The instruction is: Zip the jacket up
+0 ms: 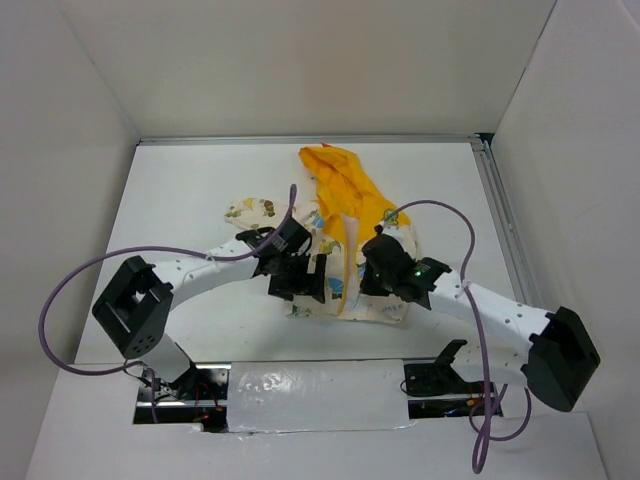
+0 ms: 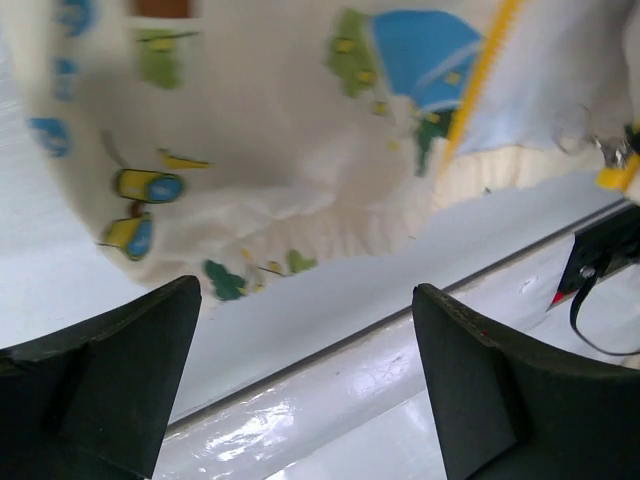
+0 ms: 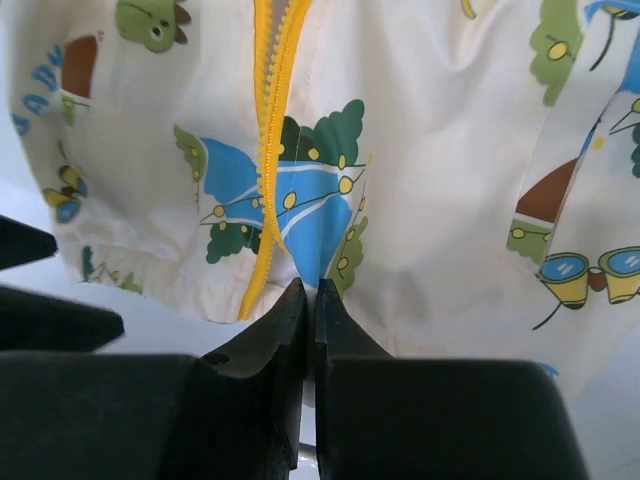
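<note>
The jacket (image 1: 345, 235), cream with cartoon prints, lies crumpled at the table's middle, its yellow-orange hood (image 1: 340, 180) toward the back. My right gripper (image 3: 310, 290) is shut, pinching the jacket's (image 3: 440, 170) lower front fabric just right of the yellow zipper strip (image 3: 268, 150). My left gripper (image 2: 305, 340) is open and empty, hovering over the jacket's lower front. The zipper strip (image 2: 478, 80) runs at the upper right of the left wrist view. In the top view the left gripper (image 1: 300, 285) and right gripper (image 1: 378, 272) flank the jacket's lower front.
White walls enclose the table (image 1: 180, 200) on three sides. A shiny taped strip (image 1: 310, 395) runs along the near edge between the arm bases. A metal rail (image 1: 500, 220) borders the right side. A black part (image 2: 610, 250) shows at the left wrist view's right edge.
</note>
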